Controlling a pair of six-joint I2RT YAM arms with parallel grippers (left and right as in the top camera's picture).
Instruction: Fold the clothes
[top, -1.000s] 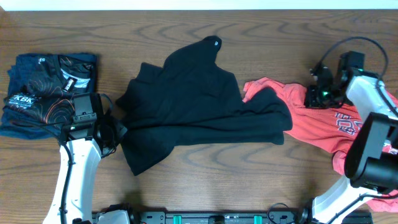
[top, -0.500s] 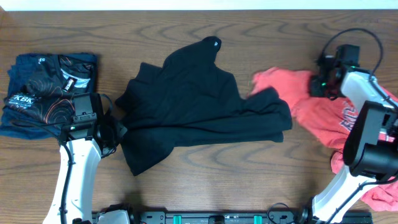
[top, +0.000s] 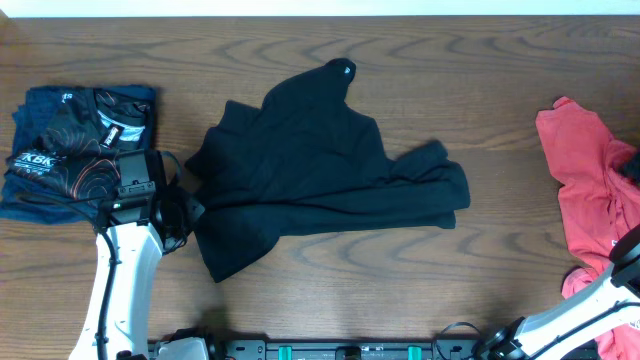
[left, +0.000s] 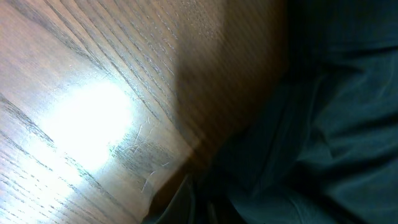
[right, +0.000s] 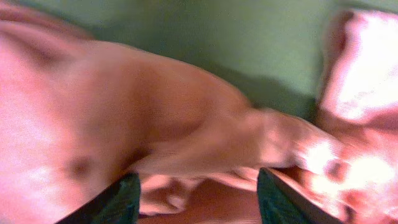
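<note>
The black shirt lies crumpled and spread across the middle of the table, its white neck tag at the back. My left gripper sits at the shirt's left edge, shut on the dark fabric that fills the right of the left wrist view. The coral-red shirt lies at the far right edge, apart from the black one. In the right wrist view my right gripper is open, its black fingers wide apart with blurred coral fabric just beyond them.
A folded dark-blue printed shirt rests at the back left, beside the left arm. Bare wooden table lies between the two shirts. The right arm's white link shows in the lower right corner.
The right arm swung right, dragging the coral-red shirt off the black one to the table's right edge, and its jaws opened. The left arm stayed still.
</note>
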